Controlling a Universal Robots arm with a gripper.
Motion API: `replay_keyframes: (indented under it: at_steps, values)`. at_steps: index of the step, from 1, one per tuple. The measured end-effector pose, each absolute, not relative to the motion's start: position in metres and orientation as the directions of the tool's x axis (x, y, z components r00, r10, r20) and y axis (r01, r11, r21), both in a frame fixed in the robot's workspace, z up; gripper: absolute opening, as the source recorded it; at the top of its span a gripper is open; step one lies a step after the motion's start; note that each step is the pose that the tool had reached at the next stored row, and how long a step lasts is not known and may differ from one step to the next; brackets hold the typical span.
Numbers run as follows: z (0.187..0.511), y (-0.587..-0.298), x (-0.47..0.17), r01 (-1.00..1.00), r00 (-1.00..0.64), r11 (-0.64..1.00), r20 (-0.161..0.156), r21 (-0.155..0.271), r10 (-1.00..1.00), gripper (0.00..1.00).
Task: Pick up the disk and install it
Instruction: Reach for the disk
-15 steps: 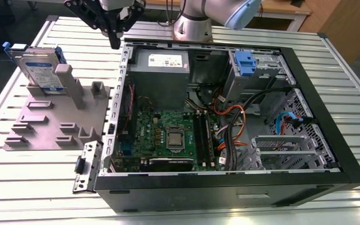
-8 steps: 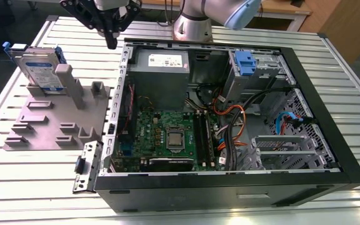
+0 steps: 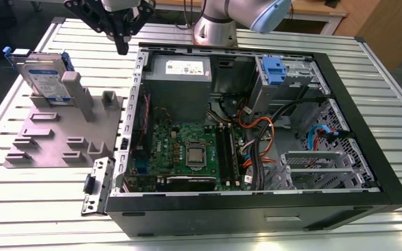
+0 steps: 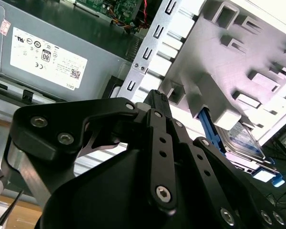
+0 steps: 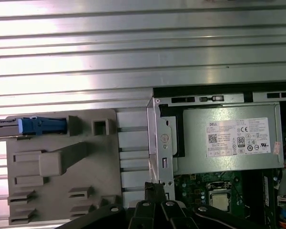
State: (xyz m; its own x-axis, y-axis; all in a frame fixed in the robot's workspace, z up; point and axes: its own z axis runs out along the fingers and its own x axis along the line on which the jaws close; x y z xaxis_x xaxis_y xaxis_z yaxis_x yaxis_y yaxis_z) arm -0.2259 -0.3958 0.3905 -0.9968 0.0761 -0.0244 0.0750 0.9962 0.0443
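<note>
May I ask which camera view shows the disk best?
The exterior view: the disk stands upright in the grey holder, label visible. The first wrist view shows its blue edge; the second wrist view, a part behind the holder.

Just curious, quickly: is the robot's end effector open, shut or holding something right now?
End effector: closed, holding nothing; the disk stands in its grey rack.

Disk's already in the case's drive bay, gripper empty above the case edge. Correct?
Not quite. The disk is not in the drive bay: the exterior view shows it standing on edge in the grey fixture on the table, outside the case, on the exterior view's left. The rest holds: the gripper is empty above the case edge.
</note>
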Motion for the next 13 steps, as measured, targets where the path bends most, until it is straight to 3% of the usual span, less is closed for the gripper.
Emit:
replay_keyframes:
  at_steps: [13]
  values:
    - [0.3904,-0.3958,-0.2268,0.075,-0.997,0.996,-0.024,0.044,0.076,0.11]
